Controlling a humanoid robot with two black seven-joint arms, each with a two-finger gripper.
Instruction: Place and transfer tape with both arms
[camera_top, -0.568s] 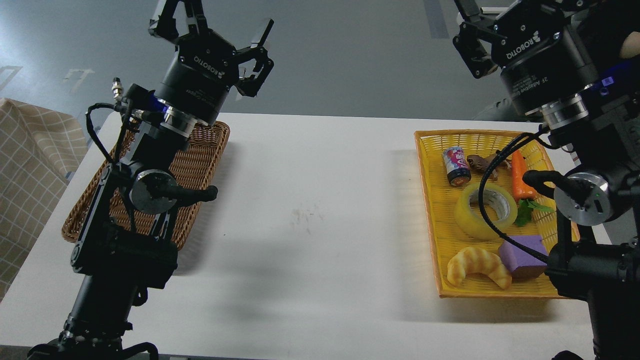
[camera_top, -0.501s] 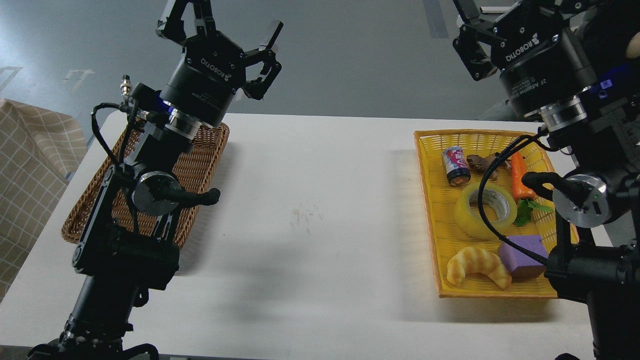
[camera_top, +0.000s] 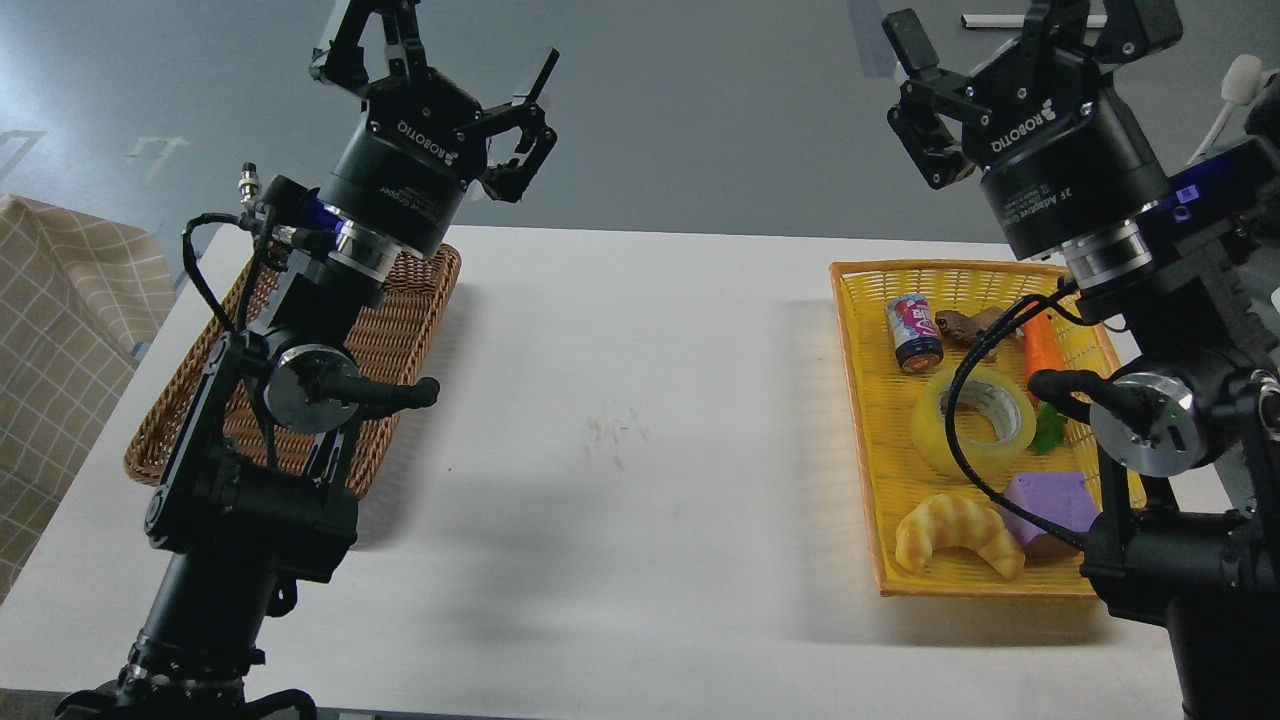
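The tape (camera_top: 972, 420), a wide translucent yellow roll with a grey-white core, lies flat in the yellow tray (camera_top: 860, 400) at the right; a black cable of my right arm crosses it. My right gripper (camera_top: 1010, 35) is raised high above the tray's far end, fingers spread open and empty. My left gripper (camera_top: 435, 50) is raised above the far end of the brown wicker basket (camera_top: 400, 330) at the left, fingers open and empty.
The yellow tray also holds a small can (camera_top: 913, 333), a brown toy (camera_top: 960, 325), a carrot (camera_top: 1040, 345), a purple block (camera_top: 1050, 500) and a croissant (camera_top: 960, 532). A checked cloth (camera_top: 60, 330) sits left of the white table (camera_top: 620, 430).
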